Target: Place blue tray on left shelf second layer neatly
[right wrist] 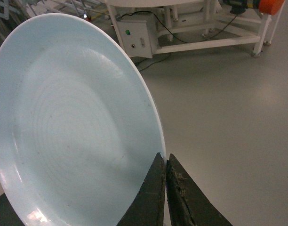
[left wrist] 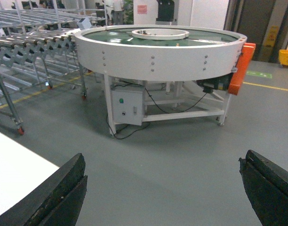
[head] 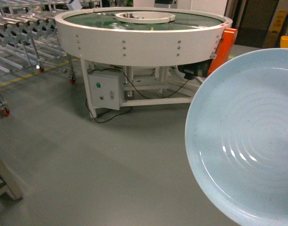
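The blue tray (head: pixel 247 141) is a pale blue round dish with faint rings, held up on edge and filling the right side of the head view. In the right wrist view the blue tray (right wrist: pixel 73 122) covers the left half, and my right gripper (right wrist: pixel 165 160) is shut on its rim, one finger on each face. My left gripper (left wrist: pixel 163 162) is open over bare floor, its dark fingers (left wrist: pixel 64 188) wide apart with nothing between them. Neither gripper shows in the head view. The left shelf second layer is out of view.
A white round conveyor table (head: pixel 144 40) with a grey control box (head: pixel 105 89) and loose cables stands ahead on the grey floor. Roller racks on castors (head: pixel 17 33) line the far left. A white surface (left wrist: pixel 12 169) lies at the left gripper's left. A slanted metal leg (head: pixel 5 183) stands at the lower left.
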Robot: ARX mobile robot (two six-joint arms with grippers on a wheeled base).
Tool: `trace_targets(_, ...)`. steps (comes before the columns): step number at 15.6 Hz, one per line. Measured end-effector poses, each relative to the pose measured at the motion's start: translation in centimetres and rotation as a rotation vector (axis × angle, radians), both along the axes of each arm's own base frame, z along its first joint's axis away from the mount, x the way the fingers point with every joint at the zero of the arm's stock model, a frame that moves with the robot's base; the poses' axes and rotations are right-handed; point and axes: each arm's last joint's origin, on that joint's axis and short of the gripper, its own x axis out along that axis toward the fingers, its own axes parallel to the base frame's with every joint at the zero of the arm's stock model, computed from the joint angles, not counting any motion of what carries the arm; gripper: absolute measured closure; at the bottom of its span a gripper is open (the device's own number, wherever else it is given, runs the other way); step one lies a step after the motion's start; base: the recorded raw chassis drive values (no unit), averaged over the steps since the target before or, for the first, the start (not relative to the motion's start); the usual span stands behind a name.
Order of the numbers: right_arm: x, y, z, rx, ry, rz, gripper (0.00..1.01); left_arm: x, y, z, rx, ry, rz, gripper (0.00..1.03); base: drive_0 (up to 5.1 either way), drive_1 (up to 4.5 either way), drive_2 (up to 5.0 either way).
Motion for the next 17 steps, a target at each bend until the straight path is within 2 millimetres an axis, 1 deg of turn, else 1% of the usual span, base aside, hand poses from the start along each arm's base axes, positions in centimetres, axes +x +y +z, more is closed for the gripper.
trace_targets(6,-0.02,0.08,-0.05,0.0,0.004,0.004,0.99,0.0,-0.02,0.03,0.0,-0.003,-0.004,0.05,3.6,-3.84,-3.8)
trace_targets(17,-0.02,0.09,-0.06,0.0,0.005,0.005,0.99,0.0,-0.02,-0.03,0.0,0.003,-0.004,0.05,1.9,-0.14,-6.4)
